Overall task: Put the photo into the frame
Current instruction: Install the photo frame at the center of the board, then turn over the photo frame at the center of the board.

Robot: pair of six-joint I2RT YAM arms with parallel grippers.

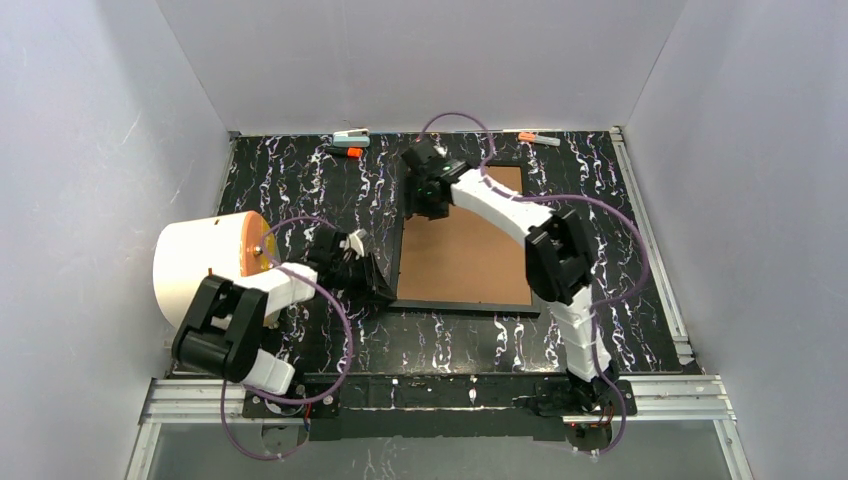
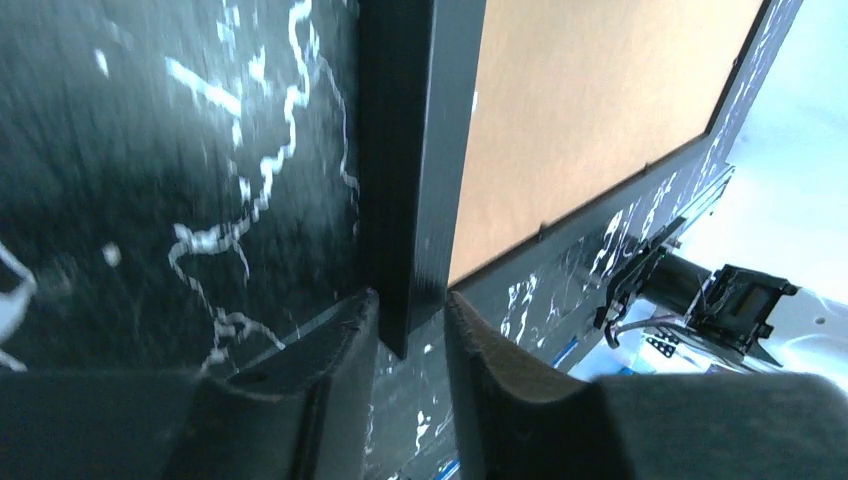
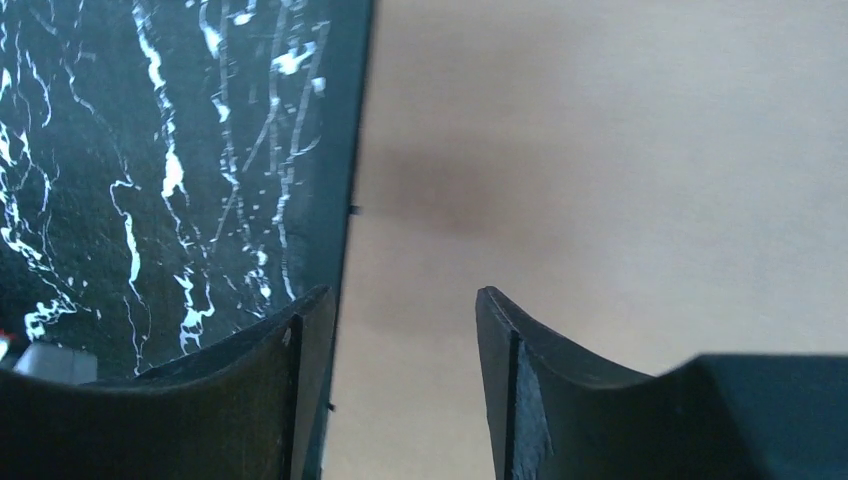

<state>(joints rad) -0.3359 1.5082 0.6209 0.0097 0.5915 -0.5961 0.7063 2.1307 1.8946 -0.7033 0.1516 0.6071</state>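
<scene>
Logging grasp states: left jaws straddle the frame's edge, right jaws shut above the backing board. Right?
Not quite: the right gripper has its jaws open above the backing board, per the right wrist view. The left gripper does straddle the frame edge.

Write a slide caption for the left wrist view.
Left tool straddles the frame at its corner; backing board lies inside.

Black, white-veined worktop [image 1: 300, 180]. A black frame [image 1: 465, 306] lies flat near its centre, brown backing board [image 1: 460, 255] uppermost. A white cylinder [image 1: 200, 265] with an orange end lies on its side at the left edge. A small white item [image 1: 351, 137] and two orange pens [image 1: 349, 152] [image 1: 539, 139] lie along the far edge.
</scene>
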